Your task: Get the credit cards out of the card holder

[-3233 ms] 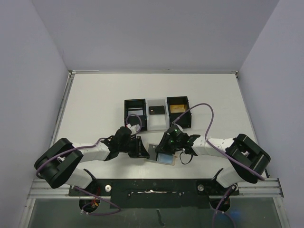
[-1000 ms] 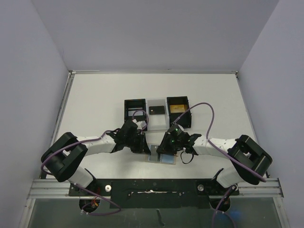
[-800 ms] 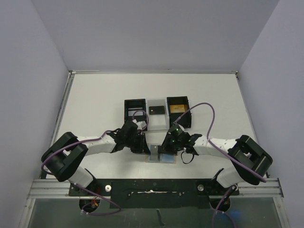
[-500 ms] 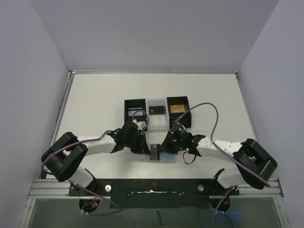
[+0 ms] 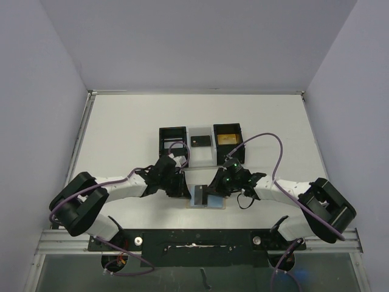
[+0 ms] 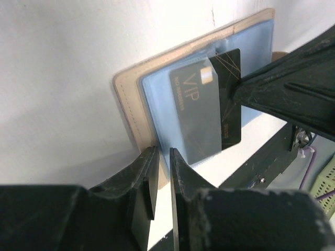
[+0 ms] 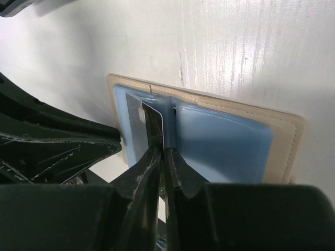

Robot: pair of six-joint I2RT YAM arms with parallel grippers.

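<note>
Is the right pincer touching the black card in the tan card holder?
Touching. Right wrist view: the right pincer clamps the black card by its edge, above the tan square card holder.

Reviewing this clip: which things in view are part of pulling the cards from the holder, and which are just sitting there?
Job: card holder, lying open; black card, pinched in the right tool; grey VIP card, in the holder's pocket; left tool, clamped on the holder's edge.
Lying about: two black trays and a white one at the back; dark card and gold card inside them.
</note>
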